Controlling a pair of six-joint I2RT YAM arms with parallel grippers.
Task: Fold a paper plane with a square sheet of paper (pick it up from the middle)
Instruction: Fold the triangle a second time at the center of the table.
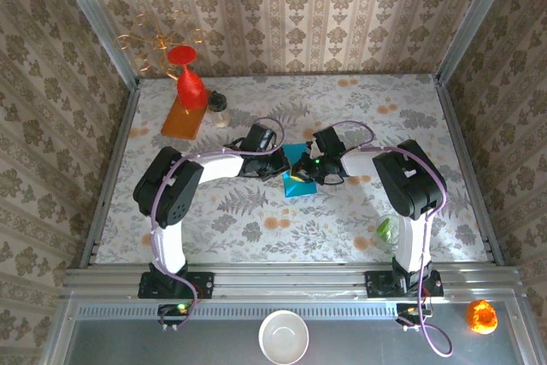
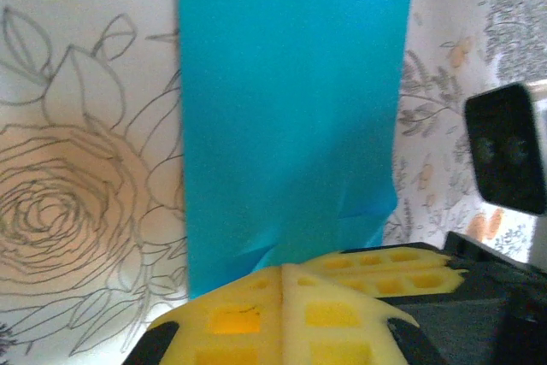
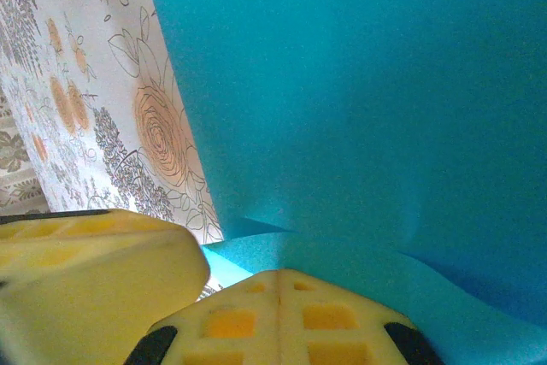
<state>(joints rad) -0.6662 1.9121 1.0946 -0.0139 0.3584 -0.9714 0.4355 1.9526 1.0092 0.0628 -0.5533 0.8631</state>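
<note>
From here I see the left gripper (image 2: 282, 269) and right gripper (image 3: 278, 273) tip to tip, each clamped on the blue paper (image 1: 299, 179). The paper sits mid-table (image 1: 256, 228), between them.

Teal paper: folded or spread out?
Spread, not folded: the sheet is only bent and creased where the shut jaws pinch it.

red vase (image 1: 188, 74) on an orange board (image 1: 183, 117) near the table's (image 1: 359, 100) far left corner, small jar (image 1: 219, 108) beside it
</note>
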